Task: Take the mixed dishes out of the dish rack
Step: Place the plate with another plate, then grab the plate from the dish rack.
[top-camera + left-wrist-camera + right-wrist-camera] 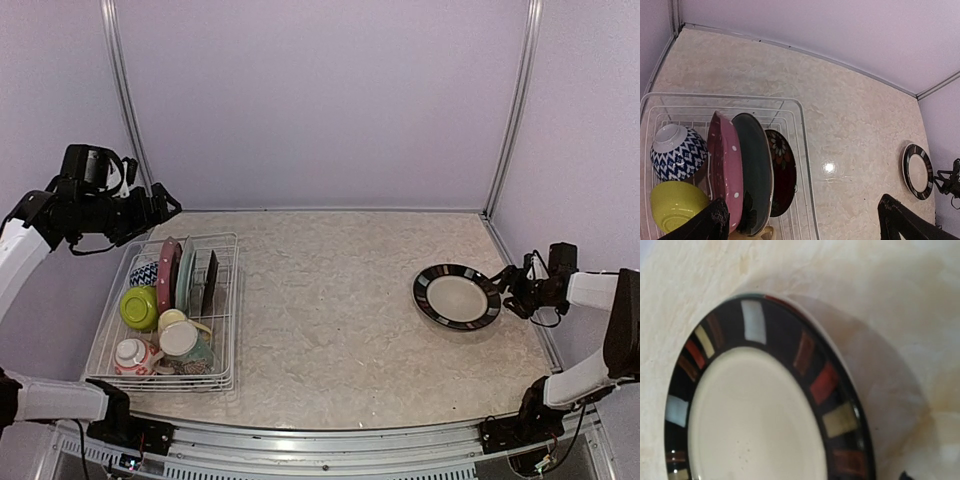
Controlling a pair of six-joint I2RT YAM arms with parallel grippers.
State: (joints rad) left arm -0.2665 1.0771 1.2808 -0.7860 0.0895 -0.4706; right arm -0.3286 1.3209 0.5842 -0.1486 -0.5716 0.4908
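White wire dish rack [235, 320] carries upright ceramic plates [752, 170]. Black-rimmed cream round plate [457, 296] lies flat, well right of rack. Left gripper [165, 207] above rack's far edge, fingers spread wide. Right gripper [512, 285] farther right of rack; its fingers are mostly open. Best approach: drop straight over one plate rim, clear of its neighbours.
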